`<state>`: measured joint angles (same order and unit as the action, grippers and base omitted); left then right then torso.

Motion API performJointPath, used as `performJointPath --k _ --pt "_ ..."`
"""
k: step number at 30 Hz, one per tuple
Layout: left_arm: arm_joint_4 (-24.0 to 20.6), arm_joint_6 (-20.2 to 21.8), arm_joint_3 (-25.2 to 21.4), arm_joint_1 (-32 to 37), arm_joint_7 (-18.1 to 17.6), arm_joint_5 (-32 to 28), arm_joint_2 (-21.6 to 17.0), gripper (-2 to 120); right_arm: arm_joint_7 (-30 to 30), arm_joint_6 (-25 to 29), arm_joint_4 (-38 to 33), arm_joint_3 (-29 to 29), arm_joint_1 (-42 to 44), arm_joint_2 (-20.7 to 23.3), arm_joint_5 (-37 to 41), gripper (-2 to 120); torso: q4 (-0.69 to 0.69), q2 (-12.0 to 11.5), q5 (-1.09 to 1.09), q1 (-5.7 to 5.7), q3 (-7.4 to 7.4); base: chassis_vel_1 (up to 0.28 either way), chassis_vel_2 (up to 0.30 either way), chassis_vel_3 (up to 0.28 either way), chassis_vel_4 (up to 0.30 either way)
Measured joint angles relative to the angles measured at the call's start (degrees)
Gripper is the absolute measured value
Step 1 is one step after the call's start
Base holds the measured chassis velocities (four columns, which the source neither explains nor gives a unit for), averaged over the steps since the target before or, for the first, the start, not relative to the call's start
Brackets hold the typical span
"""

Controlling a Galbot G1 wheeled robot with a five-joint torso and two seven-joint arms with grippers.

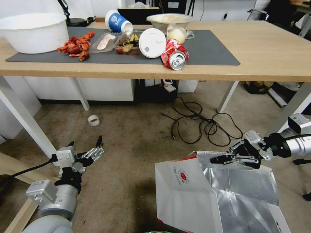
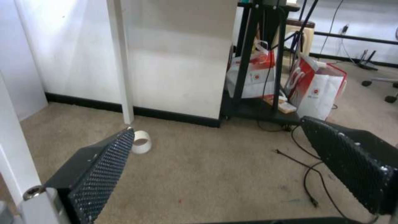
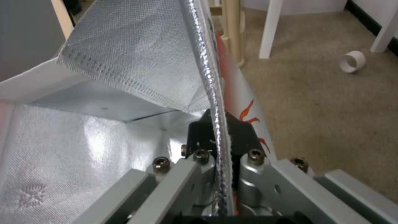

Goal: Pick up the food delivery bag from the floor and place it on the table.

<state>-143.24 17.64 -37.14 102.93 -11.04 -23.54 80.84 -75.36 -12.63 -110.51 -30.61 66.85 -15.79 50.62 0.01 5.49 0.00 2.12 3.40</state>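
The food delivery bag (image 1: pixel 184 191) stands open at the lower right of the head view, white with a small round red logo and a silver foil lining (image 3: pixel 124 56). Its base runs out of the picture. My right gripper (image 1: pixel 215 159) is shut on the bag's far top rim, and the right wrist view shows the foil edge (image 3: pixel 215 93) pinched between the black fingertips (image 3: pixel 199 132). My left gripper (image 1: pixel 85 142) hangs open over the floor (image 1: pixel 129 145) at the lower left, holding nothing, well apart from the bag. The light-wood table (image 1: pixel 265 48) spans the far side.
The grey mat (image 1: pixel 210 51) holds a white basin (image 1: pixel 34 32), food scraps, cups and a red can (image 1: pixel 175 55). Black cables (image 1: pixel 201 123) and a tape roll (image 1: pixel 94 120) lie on the floor under the table. A white table leg stands beside my left arm. Smaller bags (image 2: pixel 319 90) stand behind.
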Motion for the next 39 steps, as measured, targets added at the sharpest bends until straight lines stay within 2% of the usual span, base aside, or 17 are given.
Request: performJointPath --k 39 --pt "0.0 0.1 0.1 -0.1 0.0 0.1 -0.1 100 -0.2 0.1 0.0 -0.2 0.2 -0.2 -0.3 0 0.0 2.0 0.0 0.26 1.7 0.0 0.0 0.0 0.0"
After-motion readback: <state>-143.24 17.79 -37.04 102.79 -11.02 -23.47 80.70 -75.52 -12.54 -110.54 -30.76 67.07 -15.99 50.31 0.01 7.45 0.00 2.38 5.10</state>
